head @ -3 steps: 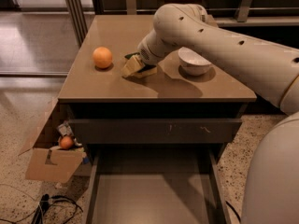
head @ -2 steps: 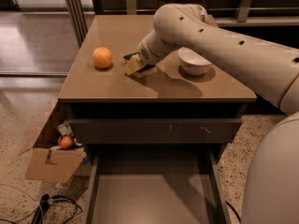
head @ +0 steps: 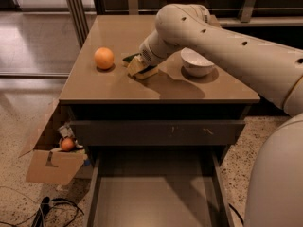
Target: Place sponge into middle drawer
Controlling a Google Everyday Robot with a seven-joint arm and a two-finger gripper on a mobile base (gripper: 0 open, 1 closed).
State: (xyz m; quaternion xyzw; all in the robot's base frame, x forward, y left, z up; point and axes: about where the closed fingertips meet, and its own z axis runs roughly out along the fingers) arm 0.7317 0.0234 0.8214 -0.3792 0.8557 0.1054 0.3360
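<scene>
Camera view: the gripper [head: 136, 64] sits at upper centre of the frame, on the countertop [head: 118, 86]. Its fingers appear clamped on the sponge [head: 143, 70], which is tilted with one edge raised. The orange [head: 103, 58] lies to the left and the bowl [head: 196, 63] to the right, both apart from the sponge. The middle drawer [head: 156, 202] stands open at lower centre. Recommendation: lift straight up, clear the front edge of the countertop, then lower over the drawer floor before letting go.
</scene>
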